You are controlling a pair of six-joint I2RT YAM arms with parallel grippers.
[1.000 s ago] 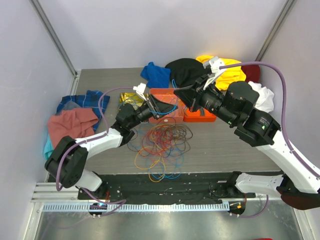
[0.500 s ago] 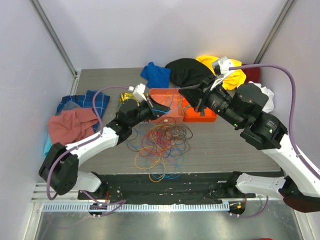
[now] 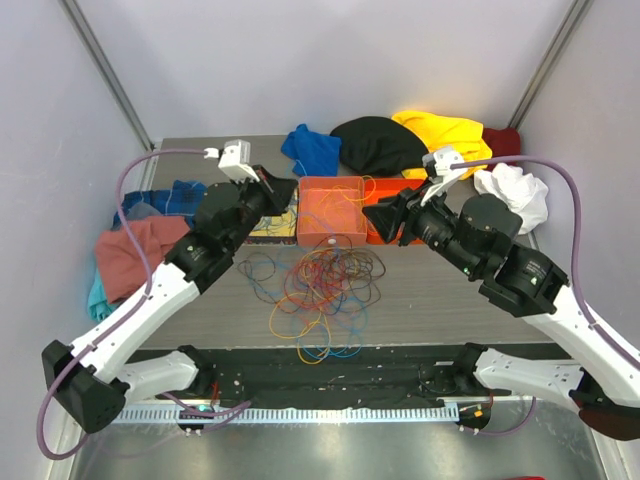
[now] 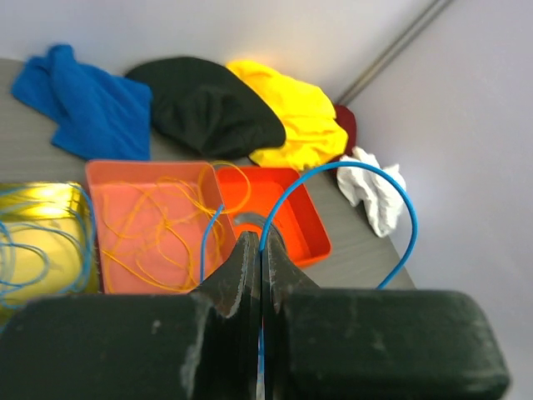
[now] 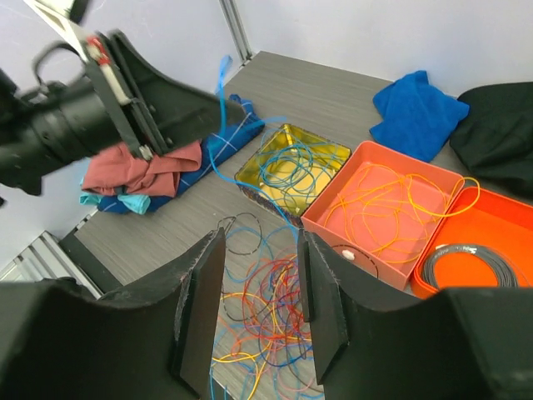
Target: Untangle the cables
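Near the middle of the desk [image 3: 420, 300], the cables [image 3: 320, 285] sprawl in a loose tangle of orange, red, yellow, blue and dark loops. My left claw [image 4: 252, 242], pressed together, pinches a blue cable [image 4: 364, 164] aloft. My right claw [image 5: 260, 242] hangs spread. The blue cable's lower run is visible below the left fingers.

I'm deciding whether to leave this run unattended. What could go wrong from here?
The blue cable pinched in the left pincer trails down toward the tangle; pulling higher may drag other loops along. It also hangs close to the yellow tray and orange tray and could hook what lies in them.
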